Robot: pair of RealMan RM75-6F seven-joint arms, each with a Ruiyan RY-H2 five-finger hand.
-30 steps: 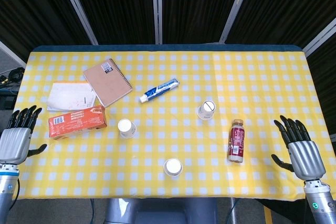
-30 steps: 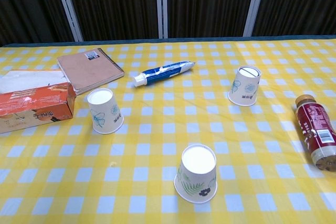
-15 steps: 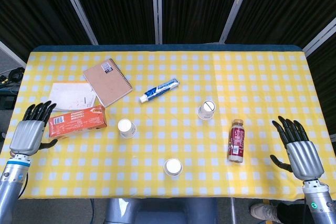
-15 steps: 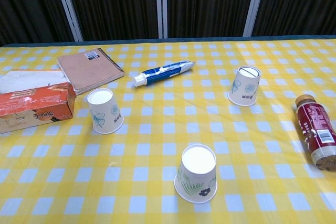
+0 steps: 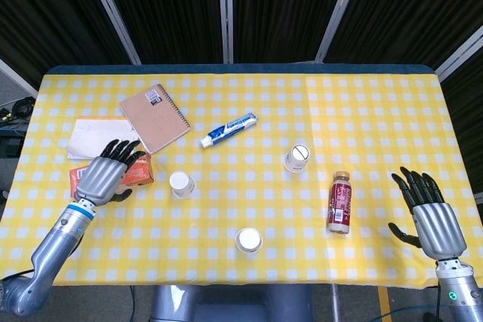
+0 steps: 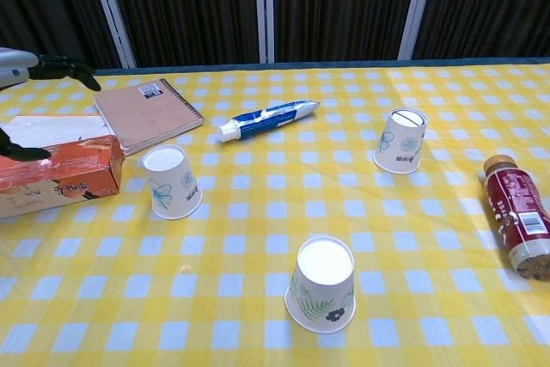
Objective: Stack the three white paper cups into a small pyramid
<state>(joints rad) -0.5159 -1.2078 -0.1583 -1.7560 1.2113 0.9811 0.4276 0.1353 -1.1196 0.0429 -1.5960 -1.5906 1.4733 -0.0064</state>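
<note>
Cups: three, upside down and apart on your table [image 5: 377, 111] — left cup [image 5: 181, 183], front cup [image 5: 248, 240], right cup [image 5: 296, 157]. Your left hand [image 5: 102, 179] hovers over the orange box [image 5: 136, 175], fingers spread, empty. Beyond the bottle [image 5: 340, 201], your right hand [image 5: 430, 216] is spread wide, empty.

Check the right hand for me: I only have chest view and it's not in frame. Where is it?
Observer: In the head view the right hand is at the table's near right corner, right of the bottle and apart from it.
Operator: Holding anything?
Observer: No, its fingers are spread and hold nothing.
Operator: Left hand? I see only fingertips.
Observer: The left hand is over the orange box, fingers apart, short of the left cup.
</note>
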